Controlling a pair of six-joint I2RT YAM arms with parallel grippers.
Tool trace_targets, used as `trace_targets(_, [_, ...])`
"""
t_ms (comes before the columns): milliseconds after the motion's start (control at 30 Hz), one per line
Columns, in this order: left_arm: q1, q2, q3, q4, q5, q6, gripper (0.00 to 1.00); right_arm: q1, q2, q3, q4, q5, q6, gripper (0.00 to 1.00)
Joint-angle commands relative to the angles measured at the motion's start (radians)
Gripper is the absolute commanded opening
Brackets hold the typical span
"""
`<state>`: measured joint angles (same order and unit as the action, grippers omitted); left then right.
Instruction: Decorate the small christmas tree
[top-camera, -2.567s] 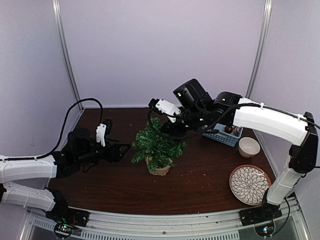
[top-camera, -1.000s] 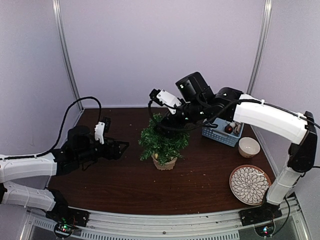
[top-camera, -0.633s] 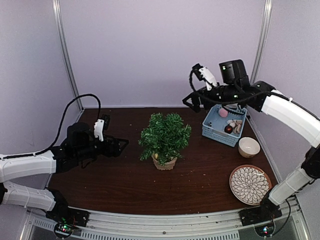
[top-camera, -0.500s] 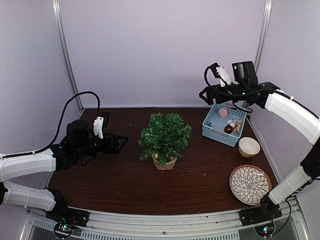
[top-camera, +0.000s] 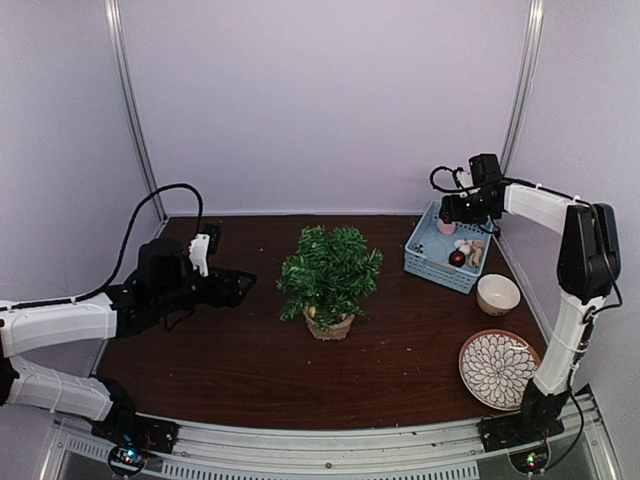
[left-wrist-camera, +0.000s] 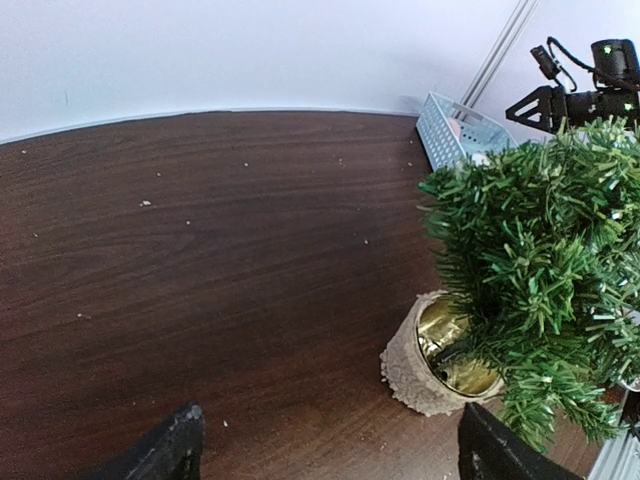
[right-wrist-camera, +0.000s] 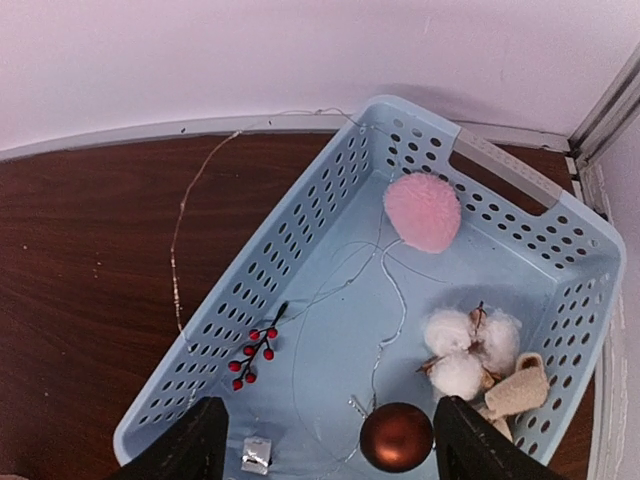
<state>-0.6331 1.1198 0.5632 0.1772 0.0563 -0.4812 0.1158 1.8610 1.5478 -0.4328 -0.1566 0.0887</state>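
Note:
The small christmas tree (top-camera: 330, 272) stands upright mid-table in its tan pot (top-camera: 327, 328); the left wrist view shows its needles (left-wrist-camera: 540, 250) and pot (left-wrist-camera: 415, 365). My left gripper (top-camera: 240, 286) hovers open just left of the tree, its jaws (left-wrist-camera: 330, 462) wide with nothing between them. My right gripper (top-camera: 447, 209) hangs open over the blue basket (top-camera: 420, 262). Below its jaws (right-wrist-camera: 335, 450) the basket (right-wrist-camera: 300, 270) holds a pink pompom (right-wrist-camera: 422, 210), white cotton bolls (right-wrist-camera: 462, 352), a red berry sprig (right-wrist-camera: 253, 357), a copper ball (right-wrist-camera: 397, 437) and a thin wire strand (right-wrist-camera: 385, 290).
A cream bowl (top-camera: 497, 294) and a patterned plate (top-camera: 498, 368) sit at the right, in front of the basket. Part of the wire strand trails over the basket's left wall onto the dark wooden table (right-wrist-camera: 90, 280). White walls and metal posts enclose the back and sides.
My right arm has moved away from the tree and swung right to hang over the basket. The tree now stands upright, slightly right of before. The left arm has barely moved.

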Motion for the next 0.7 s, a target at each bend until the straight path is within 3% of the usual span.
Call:
trace_targets(0, [0.012,0.013,0.030,0.033,0.013,-0.010,0.88,-0.002,0.081,0.089,0.024,-0.102,0.016,0.71])
trace_targets(133, [0.016,0.023,0.030,0.036,0.015,-0.011,0.88,0.009,0.107,0.068,0.067,-0.206,0.043,0.65])
trace_targets(467, [0.024,0.048,0.049,0.042,0.038,-0.005,0.87,0.021,0.120,-0.035,0.074,-0.295,-0.020,0.50])
trace_targets(667, [0.024,0.055,0.049,0.053,0.046,-0.008,0.87,0.034,0.148,-0.046,0.070,-0.308,-0.064,0.49])
